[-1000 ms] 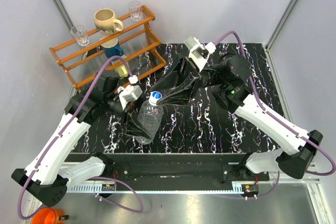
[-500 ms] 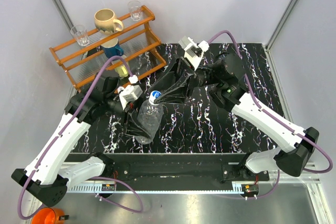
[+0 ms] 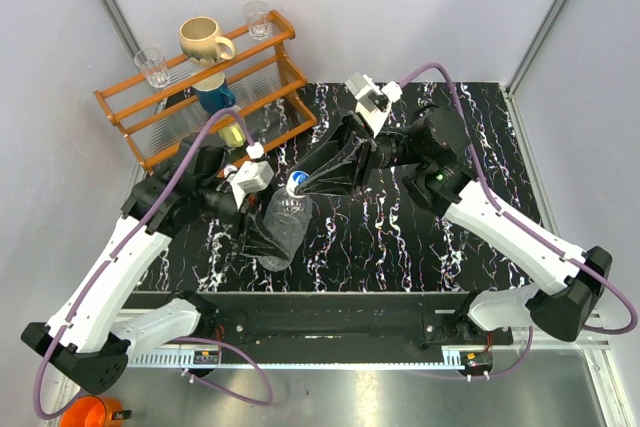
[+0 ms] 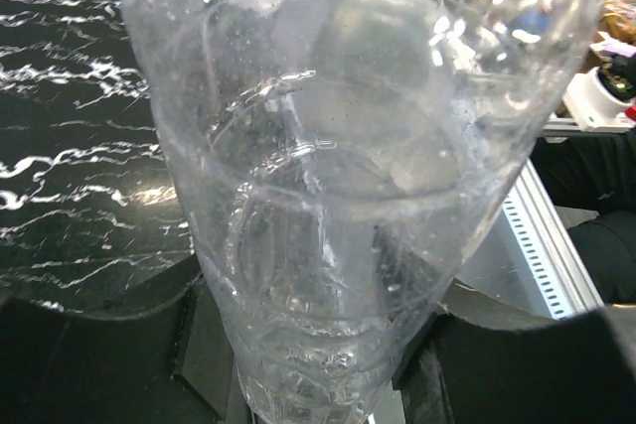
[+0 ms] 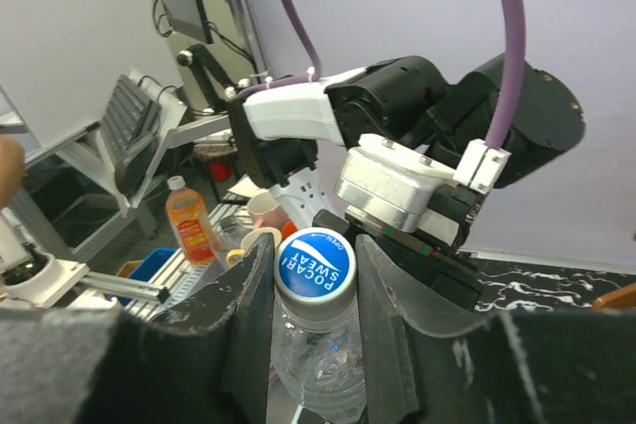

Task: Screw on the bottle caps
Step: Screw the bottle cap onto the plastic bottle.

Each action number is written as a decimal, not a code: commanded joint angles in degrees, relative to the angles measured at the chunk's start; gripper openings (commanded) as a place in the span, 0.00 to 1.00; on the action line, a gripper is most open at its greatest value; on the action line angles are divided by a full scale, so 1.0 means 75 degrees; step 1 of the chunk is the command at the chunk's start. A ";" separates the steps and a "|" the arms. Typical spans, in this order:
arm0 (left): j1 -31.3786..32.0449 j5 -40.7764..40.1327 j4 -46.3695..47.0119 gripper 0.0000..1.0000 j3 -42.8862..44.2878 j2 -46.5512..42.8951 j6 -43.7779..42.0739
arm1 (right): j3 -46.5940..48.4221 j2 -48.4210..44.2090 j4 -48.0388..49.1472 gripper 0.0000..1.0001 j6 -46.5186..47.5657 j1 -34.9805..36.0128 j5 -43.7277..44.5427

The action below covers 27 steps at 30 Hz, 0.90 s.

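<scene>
One clear ribbed bottle (image 3: 285, 232) is held tilted above the black marbled table, neck pointing up and right. My left gripper (image 3: 258, 239) is shut on its lower body; in the left wrist view the bottle (image 4: 328, 196) fills the frame between my dark fingers (image 4: 189, 345). A white cap with a blue printed top (image 3: 296, 182) sits on the neck. My right gripper (image 3: 301, 185) is shut on this cap. In the right wrist view both fingers (image 5: 248, 325) press the cap (image 5: 315, 265) from the sides. A second bottle and cap are visible in the background of the right wrist view.
An orange wooden rack (image 3: 285, 77) stands at the back left with two drinking glasses (image 3: 152, 67), a cream mug (image 3: 205, 42) and a blue cup (image 3: 213, 97). Grey walls close in the table on three sides. An orange cup (image 3: 90, 413) sits below the table's near-left corner.
My right wrist has turned and shifted a little around the cap. My left gripper has lifted the bottle's body slightly. Both grips have held.
</scene>
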<state>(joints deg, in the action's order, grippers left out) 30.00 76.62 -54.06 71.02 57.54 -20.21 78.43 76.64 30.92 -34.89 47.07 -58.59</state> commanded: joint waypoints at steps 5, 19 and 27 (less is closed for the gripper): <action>-0.0004 -0.1250 0.0868 0.00 0.0468 -0.0031 0.0244 | -0.0413 -0.0410 -0.2995 0.10 0.1875 -0.0018 0.1820; -0.0015 -0.6194 0.2075 0.00 0.0163 -0.0008 0.0902 | -0.1083 0.0034 -0.4052 0.05 -0.0655 0.0005 0.5737; 0.0055 -0.7823 0.2146 0.00 -0.0176 -0.0101 0.0281 | 0.0206 0.0504 -0.6511 0.00 -0.0117 0.0322 0.7622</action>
<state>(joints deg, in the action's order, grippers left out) 29.12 23.97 -50.50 68.47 58.46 -12.93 77.45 78.54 -0.97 -36.34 47.35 -11.00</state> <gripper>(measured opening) 0.537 0.392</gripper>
